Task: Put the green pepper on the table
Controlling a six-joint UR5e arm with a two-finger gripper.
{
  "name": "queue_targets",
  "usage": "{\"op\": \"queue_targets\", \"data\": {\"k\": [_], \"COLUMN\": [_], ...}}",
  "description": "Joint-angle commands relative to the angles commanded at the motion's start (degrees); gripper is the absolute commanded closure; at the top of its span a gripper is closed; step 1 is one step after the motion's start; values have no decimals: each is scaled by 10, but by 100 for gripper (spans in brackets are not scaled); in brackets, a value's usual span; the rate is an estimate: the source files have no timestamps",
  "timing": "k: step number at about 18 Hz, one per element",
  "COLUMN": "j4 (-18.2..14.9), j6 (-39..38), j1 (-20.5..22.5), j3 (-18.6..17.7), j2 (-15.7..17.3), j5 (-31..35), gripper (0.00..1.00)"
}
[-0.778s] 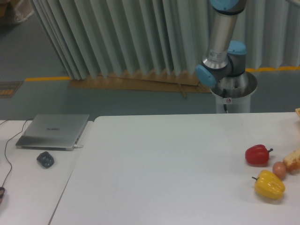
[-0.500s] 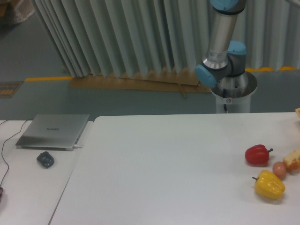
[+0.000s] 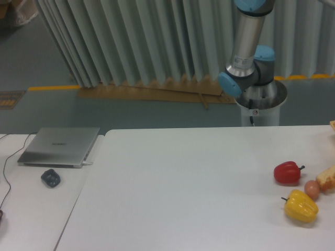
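A closed silver laptop (image 3: 59, 146) sits left of the worktop (image 3: 183, 183); the red pepper (image 3: 287, 172) and yellow pepper (image 3: 301, 206) lie at its right edge; the arm (image 3: 248, 47) rises behind; green pepper and claw out of view

A glossy red pepper (image 3: 287, 172), a small brown egg-like object (image 3: 312, 189) and a yellow pepper (image 3: 301, 206) are seen near the right edge of the large white smooth worktop (image 3: 183, 188). The arm's silver-and-blue base (image 3: 251, 78) is seen behind its far edge.

A robotics lab: pedestal-mounted arm (image 3: 246, 57), pleated curtain (image 3: 131, 42), taped floor line (image 3: 52, 88).
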Motion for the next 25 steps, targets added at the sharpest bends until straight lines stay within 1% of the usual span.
{"op": "queue_targets", "data": {"k": [2,3,6,13,18,22,25], "j4": [44,50,50,50,48,48,47], "j6": [0,0,9,0,-1,-16,-13], "j1": [1,3,7,5,2,0,1], "j3": [-3,-3,6,14,14,17,21], "j2": [-7,-9,-18,-54,-69,-76,-80], "j5": [0,0,0,2,4,5,5], "gripper": [0,0,0,0,0,0,0]}}
